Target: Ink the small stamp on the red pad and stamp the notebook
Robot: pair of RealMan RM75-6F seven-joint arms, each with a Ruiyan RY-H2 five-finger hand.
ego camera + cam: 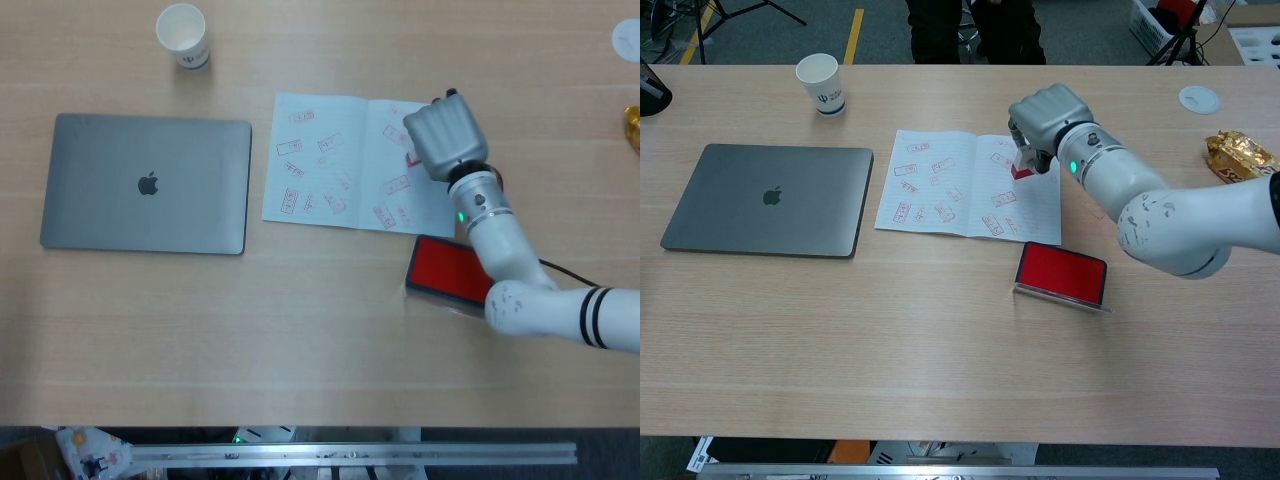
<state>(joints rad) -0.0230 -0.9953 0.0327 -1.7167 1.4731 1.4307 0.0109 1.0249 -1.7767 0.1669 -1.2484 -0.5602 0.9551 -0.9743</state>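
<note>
The closed grey laptop point(146, 184) near the counter's left edge carries an apple-shaped logo point(148, 183) in the middle of its lid. The paper cup point(183, 35) by the far edge bears a dark blue printed mark, too small to read. The open notebook point(330, 160) is scattered with red rectangular stamp prints; their characters are illegible. The gold packet point(1241, 163) at the right edge shows red lettering that cannot be made out.
</note>
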